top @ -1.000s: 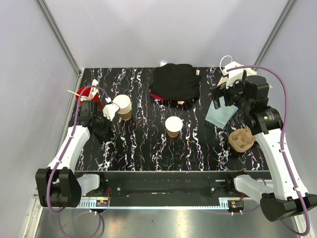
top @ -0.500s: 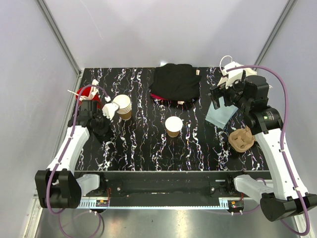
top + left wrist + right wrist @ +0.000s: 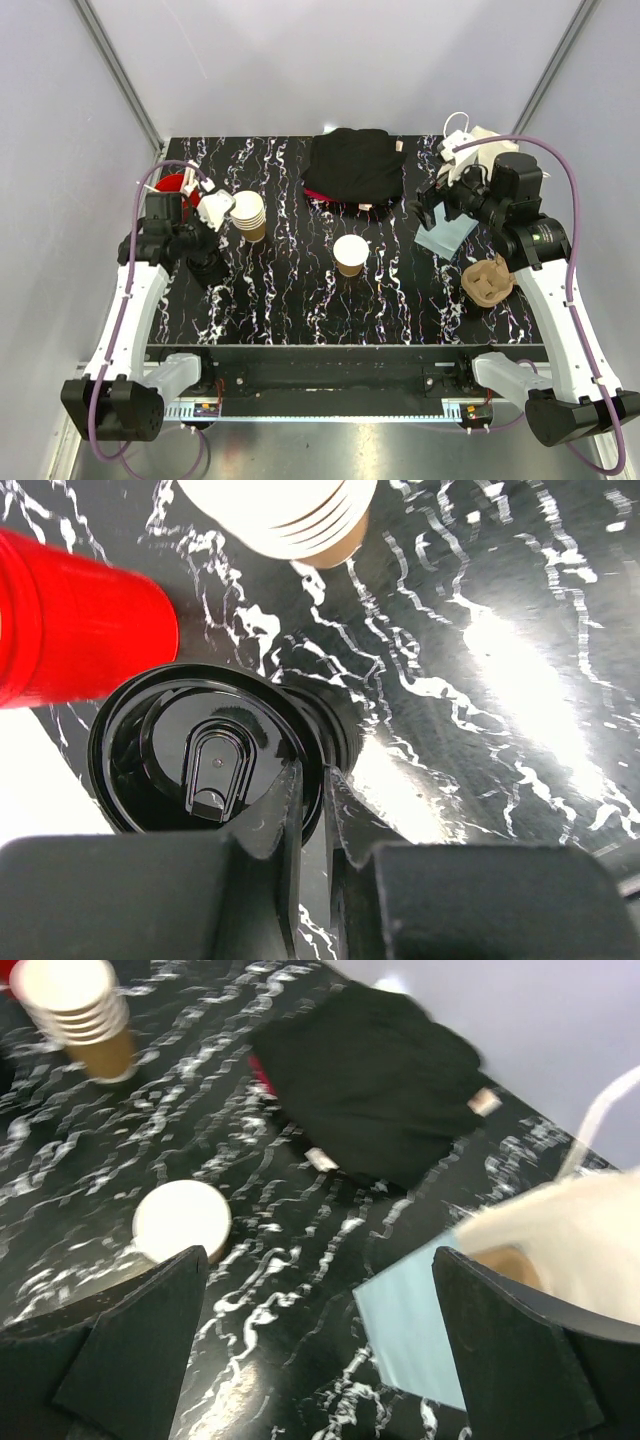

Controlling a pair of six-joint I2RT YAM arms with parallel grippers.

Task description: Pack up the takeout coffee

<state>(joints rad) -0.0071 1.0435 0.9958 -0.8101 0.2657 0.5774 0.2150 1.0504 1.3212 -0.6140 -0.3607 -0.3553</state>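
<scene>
Jaws of the left gripper (image 3: 315,790) stand narrow, pinched on the rim of the black plastic lid (image 3: 205,750), whose sip-hole side faces the wrist camera. The lid is just beside the stack of nested tan cups (image 3: 248,213), on the stack's near-left side. It hangs well above the marbled black table (image 3: 290,300). A darker round shape shows behind the lid's right edge, too unclear to name. The red cup (image 3: 80,630) lies at the stack's left, close to the lid.

The paper cup (image 3: 350,252), tan outside and cream inside, stands upright and uncovered to the right of the stack and nearer the arms, well apart from the lid.

The right gripper (image 3: 320,1360) is spread wide and holds nothing, poised far to the right of the stack above a pale blue sheet (image 3: 420,1330). A black fabric bundle (image 3: 350,168) lies right of the stack toward the far edge. A cardboard cup carrier (image 3: 487,280) sits far right of the stack, nearer the arms.
</scene>
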